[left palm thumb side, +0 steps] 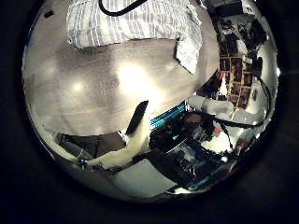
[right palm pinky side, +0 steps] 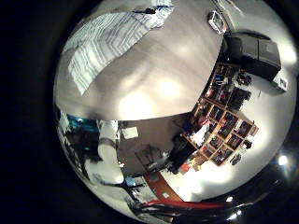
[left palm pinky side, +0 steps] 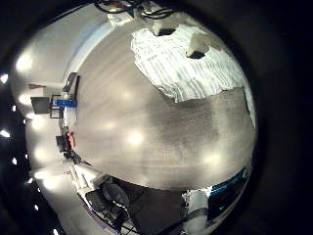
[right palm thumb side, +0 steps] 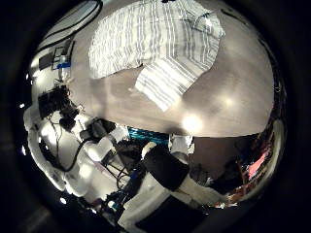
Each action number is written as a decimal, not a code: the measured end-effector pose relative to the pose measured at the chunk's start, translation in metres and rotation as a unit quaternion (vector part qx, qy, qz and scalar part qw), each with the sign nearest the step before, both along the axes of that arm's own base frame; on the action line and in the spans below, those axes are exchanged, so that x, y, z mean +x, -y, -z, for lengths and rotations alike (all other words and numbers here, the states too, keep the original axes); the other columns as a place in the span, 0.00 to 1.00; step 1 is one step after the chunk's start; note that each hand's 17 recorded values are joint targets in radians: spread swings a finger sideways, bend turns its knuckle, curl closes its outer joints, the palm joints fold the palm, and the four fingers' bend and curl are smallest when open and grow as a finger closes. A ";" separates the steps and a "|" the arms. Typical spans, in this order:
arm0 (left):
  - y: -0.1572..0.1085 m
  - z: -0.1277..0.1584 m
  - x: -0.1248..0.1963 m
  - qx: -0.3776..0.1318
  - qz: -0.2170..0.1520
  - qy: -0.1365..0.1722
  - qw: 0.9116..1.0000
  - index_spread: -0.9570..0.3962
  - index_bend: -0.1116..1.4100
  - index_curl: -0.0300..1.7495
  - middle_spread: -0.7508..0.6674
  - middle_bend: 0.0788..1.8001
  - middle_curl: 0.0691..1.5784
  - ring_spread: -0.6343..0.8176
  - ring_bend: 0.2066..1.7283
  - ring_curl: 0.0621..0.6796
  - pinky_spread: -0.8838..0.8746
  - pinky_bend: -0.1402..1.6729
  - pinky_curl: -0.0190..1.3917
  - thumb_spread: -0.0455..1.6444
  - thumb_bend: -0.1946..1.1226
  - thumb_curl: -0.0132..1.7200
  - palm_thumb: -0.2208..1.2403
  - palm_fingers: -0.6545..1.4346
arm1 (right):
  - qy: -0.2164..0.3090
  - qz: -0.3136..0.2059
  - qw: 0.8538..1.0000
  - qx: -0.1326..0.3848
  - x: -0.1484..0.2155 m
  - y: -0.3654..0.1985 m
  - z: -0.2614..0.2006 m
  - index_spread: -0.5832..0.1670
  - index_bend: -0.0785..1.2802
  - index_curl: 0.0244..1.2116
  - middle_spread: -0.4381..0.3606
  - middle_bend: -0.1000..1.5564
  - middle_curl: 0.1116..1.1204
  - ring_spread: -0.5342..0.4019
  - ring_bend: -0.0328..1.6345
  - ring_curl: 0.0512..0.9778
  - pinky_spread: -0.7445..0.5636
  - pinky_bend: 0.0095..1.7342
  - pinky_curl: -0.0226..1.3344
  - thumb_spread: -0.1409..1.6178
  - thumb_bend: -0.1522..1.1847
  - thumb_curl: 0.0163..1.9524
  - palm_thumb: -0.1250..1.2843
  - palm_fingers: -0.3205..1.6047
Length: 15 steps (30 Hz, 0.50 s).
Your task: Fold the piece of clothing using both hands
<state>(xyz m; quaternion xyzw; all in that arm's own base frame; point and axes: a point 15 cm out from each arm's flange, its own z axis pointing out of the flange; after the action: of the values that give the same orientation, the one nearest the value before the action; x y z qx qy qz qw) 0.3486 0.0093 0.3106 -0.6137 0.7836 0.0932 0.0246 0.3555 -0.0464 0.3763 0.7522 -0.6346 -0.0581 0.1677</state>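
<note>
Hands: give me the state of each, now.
Left hand: cannot be told; only its fingers and thumb show, and the striped shirt lies flat on the table.
Right hand: cannot be told either.

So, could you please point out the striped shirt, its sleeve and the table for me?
striped shirt (right palm thumb side: 146,39), right thumb side palm view, on its body.
sleeve (right palm thumb side: 173,80), right thumb side palm view, on its middle.
table (right palm thumb side: 219,97), right thumb side palm view, on a bare part.

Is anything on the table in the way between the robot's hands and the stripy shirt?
Nothing visible is. In the palm views only bare table lies around the striped shirt; nothing else sits on it. The hands themselves show only in part.
</note>
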 end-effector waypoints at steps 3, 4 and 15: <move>0.000 0.001 -0.001 0.000 -0.006 -0.003 1.000 0.63 0.19 0.23 0.63 0.06 0.19 0.60 0.30 0.24 0.66 0.27 0.27 0.64 0.13 0.18 0.32 0.42 | -0.005 0.000 1.000 0.001 0.003 0.004 0.005 0.24 0.18 0.22 0.50 0.22 0.25 0.65 0.35 0.15 0.83 0.34 0.16 0.78 0.10 0.14 0.33 0.27; 0.000 0.001 -0.001 0.000 -0.006 -0.003 1.000 0.64 0.19 0.23 0.64 0.06 0.19 0.60 0.30 0.24 0.66 0.27 0.27 0.64 0.13 0.18 0.32 0.42 | -0.007 -0.002 1.000 0.002 0.004 0.004 0.007 0.24 0.18 0.22 0.50 0.21 0.25 0.65 0.35 0.16 0.83 0.34 0.16 0.78 0.10 0.14 0.33 0.27; 0.003 0.015 0.009 0.008 0.007 -0.017 1.000 0.64 0.19 0.23 0.64 0.06 0.19 0.60 0.30 0.24 0.66 0.27 0.27 0.64 0.13 0.18 0.33 0.42 | -0.018 0.011 1.000 0.009 0.000 0.019 0.012 0.25 0.18 0.22 0.51 0.21 0.25 0.66 0.34 0.16 0.82 0.32 0.16 0.79 0.10 0.13 0.32 0.27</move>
<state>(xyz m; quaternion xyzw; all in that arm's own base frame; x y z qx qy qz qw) 0.3578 0.0060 0.2960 -0.6066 0.7872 0.1097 0.0168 0.3557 -0.0650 0.3638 0.7457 -0.6390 -0.0791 0.1713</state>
